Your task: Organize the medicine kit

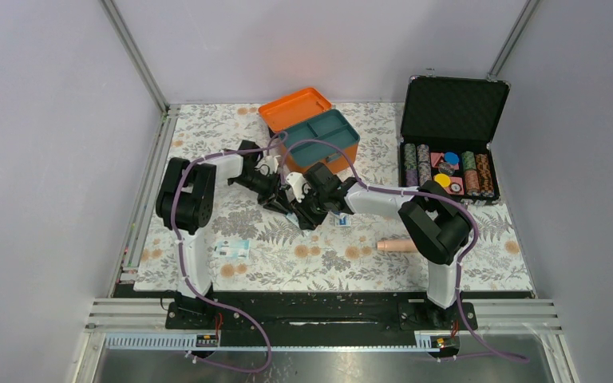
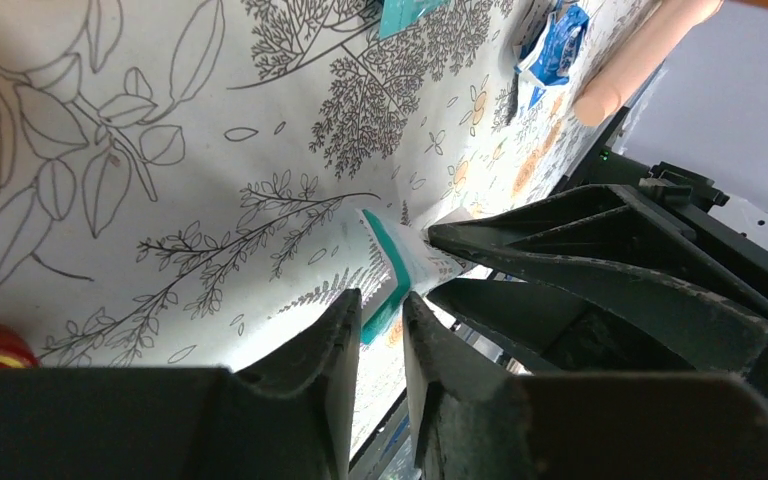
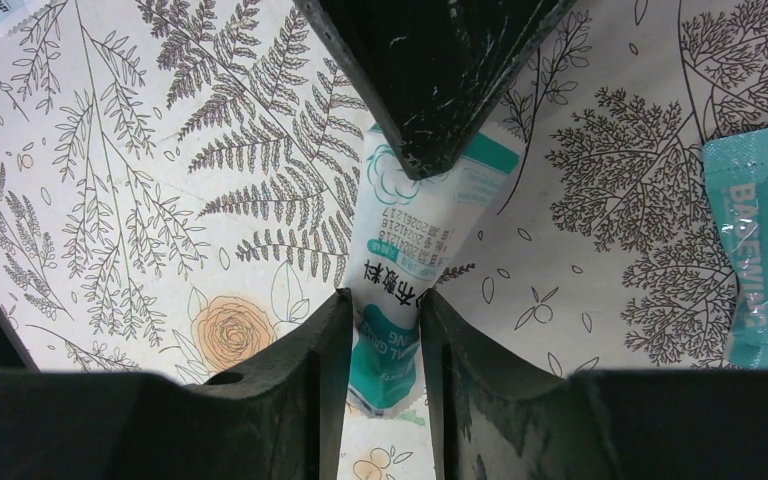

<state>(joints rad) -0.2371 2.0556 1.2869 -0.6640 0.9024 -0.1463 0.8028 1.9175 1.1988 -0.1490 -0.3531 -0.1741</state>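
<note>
- Between the 2 arms, over the middle of the worktop (image 1: 327, 267), 1 white-and-teal packet (image 3: 405, 235) is held and appears lifted off the floral cover. It is on the near side of the medicine kit (image 1: 323, 128) and well apart from it.
- Medicine kit: it stands at the far side of the worktop with its lid (image 1: 294, 109) thrown back. The teal insert tray shows 3 compartments with nothing visible in them.
- Right end effector (image 3: 385, 305): closed down on 1 end of the packet, both fingers pressing its side edges. The wrapper narrows where they bite.
- Left end effector (image 2: 382, 305): its fingers stand a narrow gap apart with the packet's other end between them. Whether they actually press on it cannot be told.
- Handling, judged: a light, thin, soft sachet that will bend and crumple rather than break. The film looks smooth, so a shallow pinch at the very edge could slip.
- Hold, judged: take it across the flat faces, a little in from the sealed end, not on a corner.
- Risk, judged: with 2 end effectors at 1 packet, pulling apart before 1 lets go could twist or tear the wrapper.
- Also noted: another packet (image 1: 233, 248) lies on the worktop near the left arm, touched by neither end effector.
</note>
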